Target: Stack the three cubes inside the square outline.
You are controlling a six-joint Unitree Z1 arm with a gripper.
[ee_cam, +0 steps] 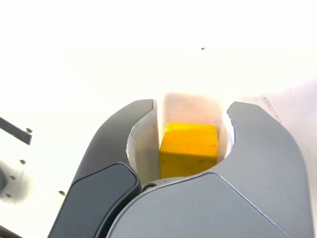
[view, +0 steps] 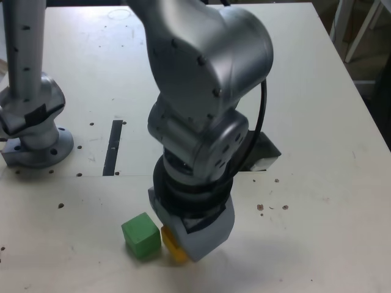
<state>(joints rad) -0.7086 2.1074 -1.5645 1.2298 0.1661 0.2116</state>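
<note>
In the exterior view we see the arm (view: 204,73) reaching down over the white table (view: 299,238), w/ its gripper (view: 186,250) low at the yellow cube (view: 175,247), which it partly hides. The green cube (view: 142,235) sits just beside the yellow one, toward the exterior view's left. Farther back we've got the narrow black strip (view: 113,148) and, partly behind the arm, what's prob. the square outline (view: 259,151); we see only a bit. In the wrist view we see the jaws part-way open w/ the yellow cube btwn them, but can't tell if they grip it.
</note>
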